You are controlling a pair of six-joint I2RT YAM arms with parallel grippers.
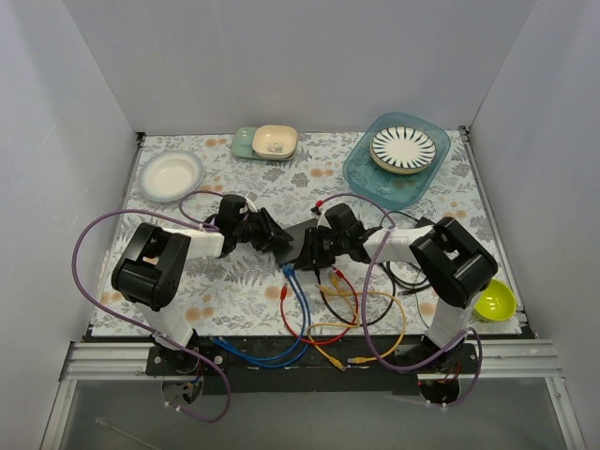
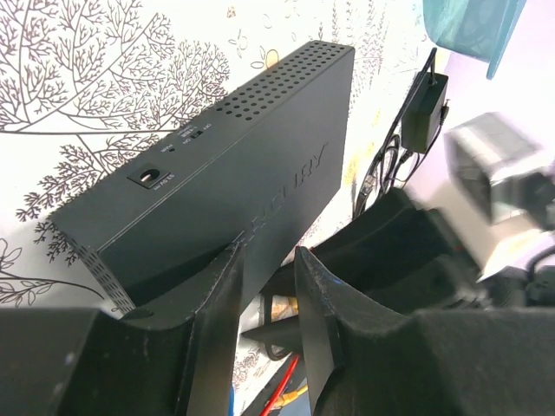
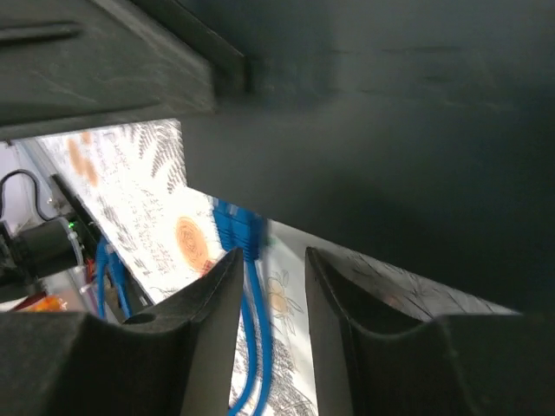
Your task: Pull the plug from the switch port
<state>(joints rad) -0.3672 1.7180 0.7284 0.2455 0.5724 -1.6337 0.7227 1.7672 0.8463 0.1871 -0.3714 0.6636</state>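
The flat black switch box (image 1: 302, 234) (image 2: 251, 147) is tilted up off the table at mid-table. My left gripper (image 1: 277, 236) (image 2: 267, 256) is shut on its left edge, which runs between the fingers. My right gripper (image 1: 314, 251) (image 3: 273, 258) stands open under the box's dark underside (image 3: 390, 130), with nothing between its fingers. Two blue plugs (image 3: 238, 230) (image 1: 289, 272) sit at the box's near edge, just past my right gripper's left fingertip (image 3: 227, 264). Their blue cables (image 3: 256, 338) trail toward me. The switch port itself is hidden, so I cannot tell whether a plug sits in it.
Red, yellow and black cables (image 1: 347, 309) loop on the cloth in front of the box. A black adapter (image 2: 425, 108) lies beyond it. A teal tray (image 1: 361, 169) with a striped plate stands at the back right, a white bowl (image 1: 171, 173) at the back left, a lime bowl (image 1: 494, 300) at the right.
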